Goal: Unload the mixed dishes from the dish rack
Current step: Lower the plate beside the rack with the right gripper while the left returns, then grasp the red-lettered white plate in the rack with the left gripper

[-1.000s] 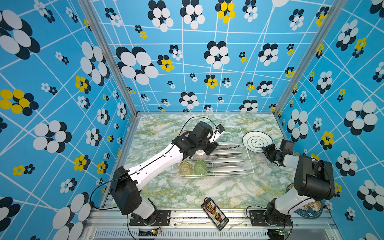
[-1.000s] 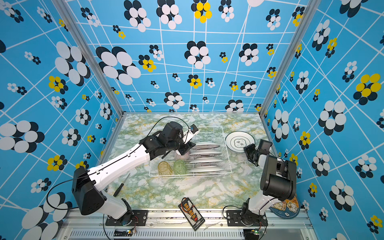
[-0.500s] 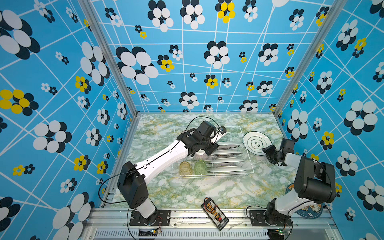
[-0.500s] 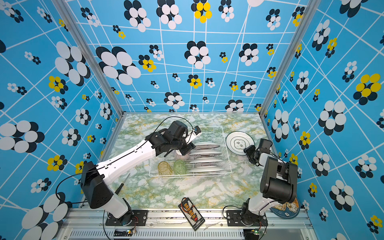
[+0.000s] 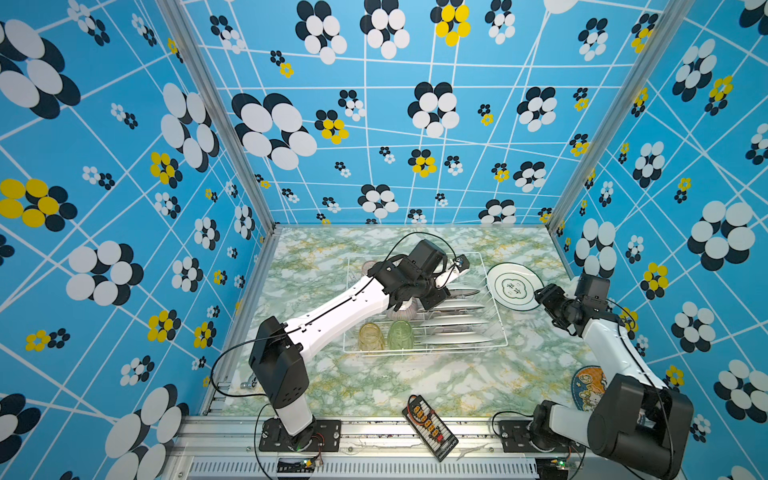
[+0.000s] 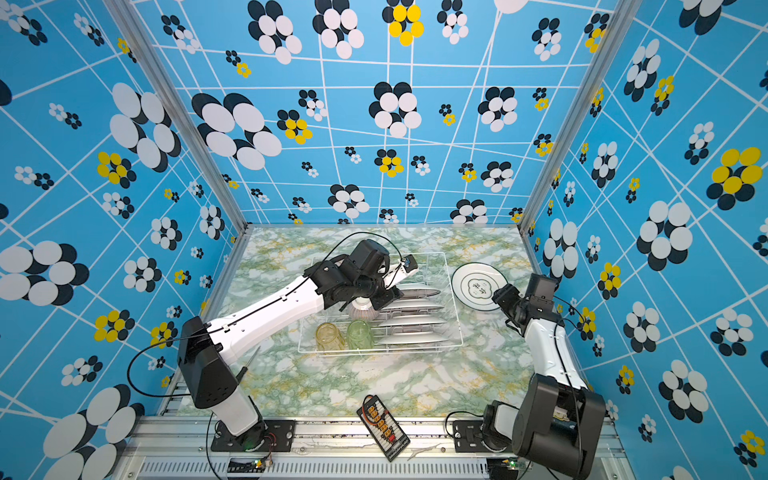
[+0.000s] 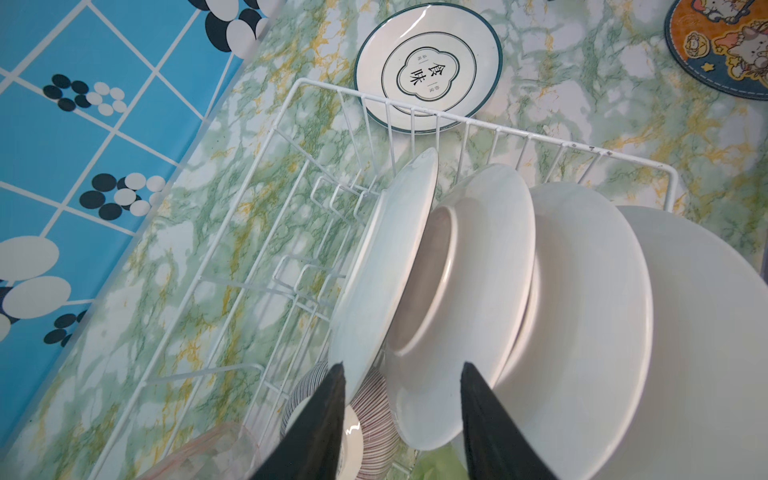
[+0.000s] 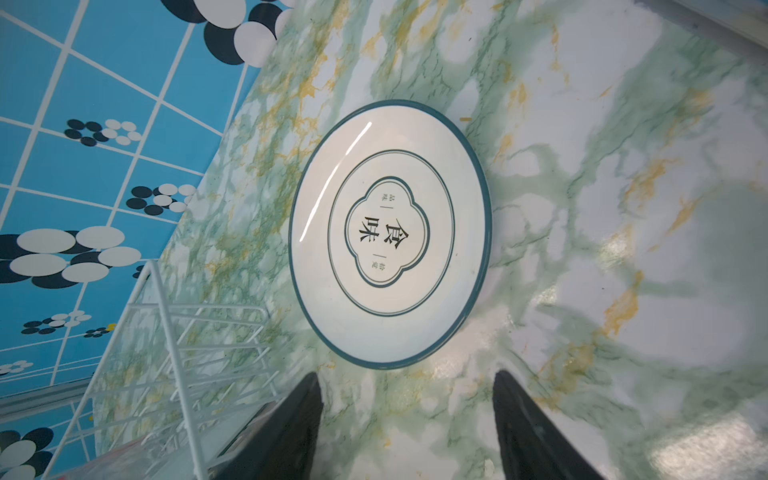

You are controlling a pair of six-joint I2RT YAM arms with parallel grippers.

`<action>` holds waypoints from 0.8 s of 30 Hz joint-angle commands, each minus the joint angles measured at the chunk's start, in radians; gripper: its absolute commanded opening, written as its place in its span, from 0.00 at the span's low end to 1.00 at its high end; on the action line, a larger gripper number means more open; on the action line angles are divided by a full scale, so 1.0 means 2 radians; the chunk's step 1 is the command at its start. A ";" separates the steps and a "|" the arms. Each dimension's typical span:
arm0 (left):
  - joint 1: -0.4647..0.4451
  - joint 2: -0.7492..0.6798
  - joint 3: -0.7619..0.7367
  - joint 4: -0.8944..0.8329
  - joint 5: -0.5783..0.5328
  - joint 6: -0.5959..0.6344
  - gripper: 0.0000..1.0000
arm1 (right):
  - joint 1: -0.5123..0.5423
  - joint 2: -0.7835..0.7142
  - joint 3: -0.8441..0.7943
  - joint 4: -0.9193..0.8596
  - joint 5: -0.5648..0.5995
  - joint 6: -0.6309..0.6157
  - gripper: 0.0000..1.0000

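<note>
- A white wire dish rack [image 6: 432, 270] sits mid-bench, with four white plates [image 7: 582, 311] standing on edge in it.
- The left gripper [image 7: 401, 368] hovers above the rack, its jaws partly open, gripping nothing.
- A green-rimmed plate [image 8: 390, 232] lies flat near the bench's right edge, just beside the rack.
- The right gripper [image 8: 406, 373] hovers near that plate, jaws wide apart and empty.
</note>
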 commanded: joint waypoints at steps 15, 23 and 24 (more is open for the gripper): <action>-0.022 0.120 0.123 -0.064 -0.110 0.074 0.45 | 0.010 -0.084 0.021 -0.077 -0.030 -0.038 0.68; -0.023 0.159 0.168 -0.092 -0.132 0.092 0.32 | 0.010 -0.088 0.017 -0.075 -0.038 -0.039 0.68; -0.023 0.162 0.173 -0.094 -0.133 0.094 0.30 | 0.009 -0.089 0.016 -0.074 -0.038 -0.039 0.68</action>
